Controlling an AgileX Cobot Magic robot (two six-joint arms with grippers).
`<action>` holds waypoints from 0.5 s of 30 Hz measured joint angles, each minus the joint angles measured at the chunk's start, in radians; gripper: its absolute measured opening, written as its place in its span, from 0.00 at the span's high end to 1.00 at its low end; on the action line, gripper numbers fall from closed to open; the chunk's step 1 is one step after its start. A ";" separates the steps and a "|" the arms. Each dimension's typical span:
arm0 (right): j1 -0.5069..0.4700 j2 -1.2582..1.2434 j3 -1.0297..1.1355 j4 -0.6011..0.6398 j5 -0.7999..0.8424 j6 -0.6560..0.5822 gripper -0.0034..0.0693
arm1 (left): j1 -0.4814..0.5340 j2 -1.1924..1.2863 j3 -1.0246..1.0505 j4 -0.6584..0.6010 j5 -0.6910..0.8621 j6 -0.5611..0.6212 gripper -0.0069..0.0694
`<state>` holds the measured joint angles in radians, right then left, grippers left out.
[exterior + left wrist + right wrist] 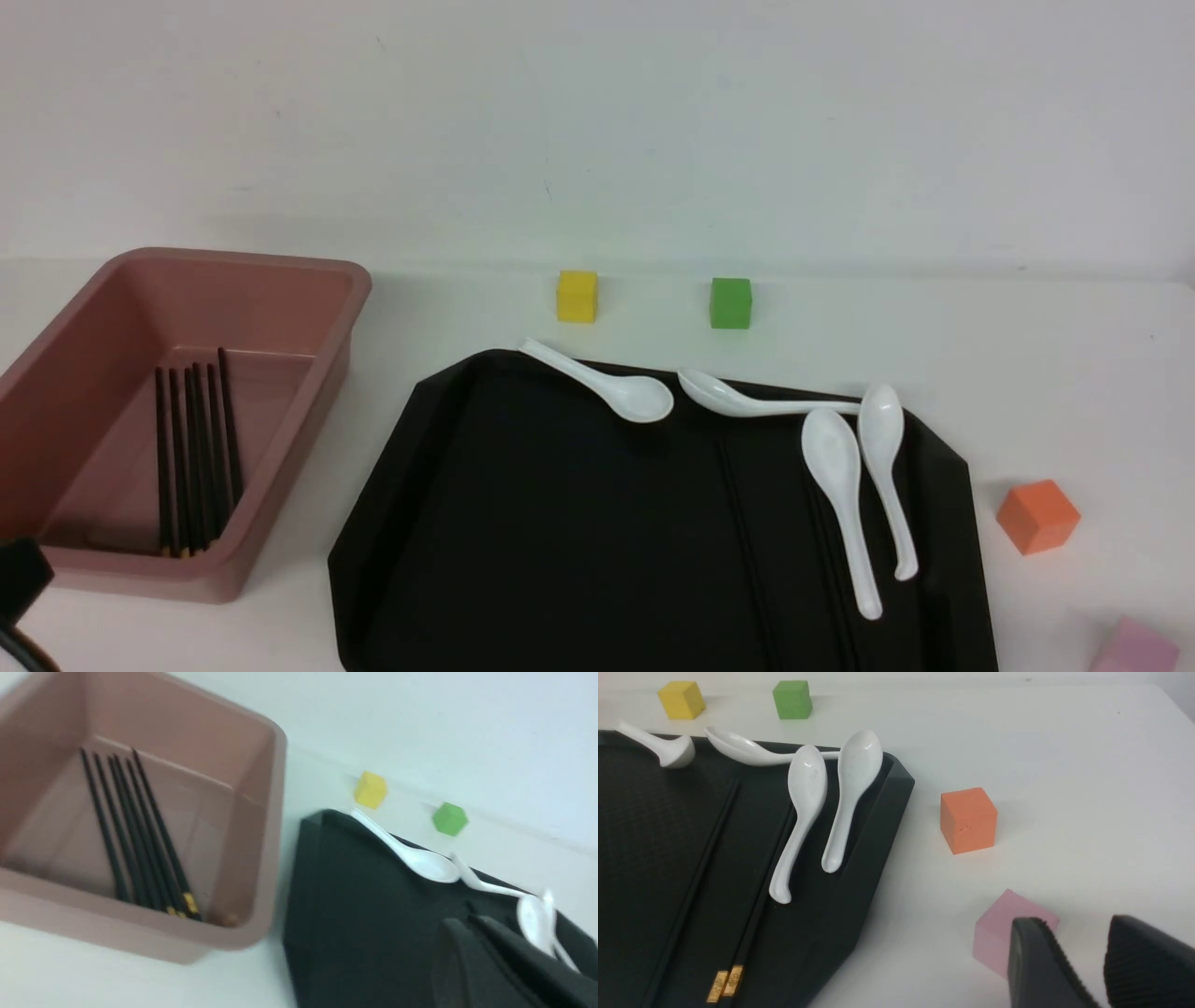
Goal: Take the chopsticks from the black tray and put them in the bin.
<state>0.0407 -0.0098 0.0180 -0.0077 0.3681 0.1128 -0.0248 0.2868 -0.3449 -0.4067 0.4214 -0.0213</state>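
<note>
The pink bin stands at the left, with several black chopsticks lying in it; both also show in the left wrist view, bin and chopsticks. The black tray lies in the middle. More chopsticks lie on its right half beside the spoons, gold tips toward me, and are faint in the front view. My left gripper is shut and empty, at the near left by the bin. My right gripper is open and empty over the table right of the tray.
Several white spoons lie on the tray's far and right parts. A yellow cube and a green cube stand behind the tray. An orange cube and a pink cube stand to its right, the pink one by my right fingers.
</note>
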 joint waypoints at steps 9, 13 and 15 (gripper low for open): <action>0.000 0.000 0.000 0.000 0.000 0.000 0.62 | 0.000 -0.050 0.093 0.113 -0.052 -0.008 0.93; 0.000 0.000 0.000 0.000 0.000 0.000 0.62 | -0.002 -0.138 0.204 0.218 -0.052 -0.076 0.93; 0.000 0.000 0.000 0.000 0.000 0.000 0.62 | -0.018 -0.197 0.258 0.268 -0.052 -0.122 0.93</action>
<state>0.0407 -0.0098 0.0180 -0.0077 0.3681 0.1128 -0.0427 0.0898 -0.0873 -0.1387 0.3699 -0.1429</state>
